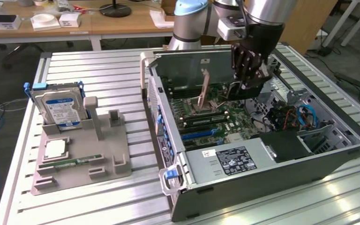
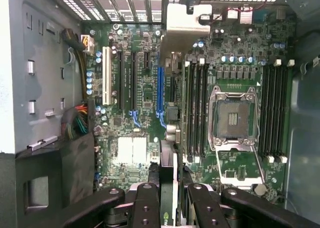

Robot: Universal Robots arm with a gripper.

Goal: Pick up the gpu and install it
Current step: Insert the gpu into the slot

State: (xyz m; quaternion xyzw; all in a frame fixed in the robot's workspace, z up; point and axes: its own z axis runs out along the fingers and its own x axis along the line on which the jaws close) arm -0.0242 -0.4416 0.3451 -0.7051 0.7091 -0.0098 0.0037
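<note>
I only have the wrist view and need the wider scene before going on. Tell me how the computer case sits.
Observer: The case lies on its side, open face up, on a slatted metal table.
Operator: Report what stands beside it.
Observer: A grey fixture on the exterior view's left, with a hard drive upright in it.
Operator: Name what else it carries.
Observer: A green memory stick lying flat, beside a square processor chip.
</note>
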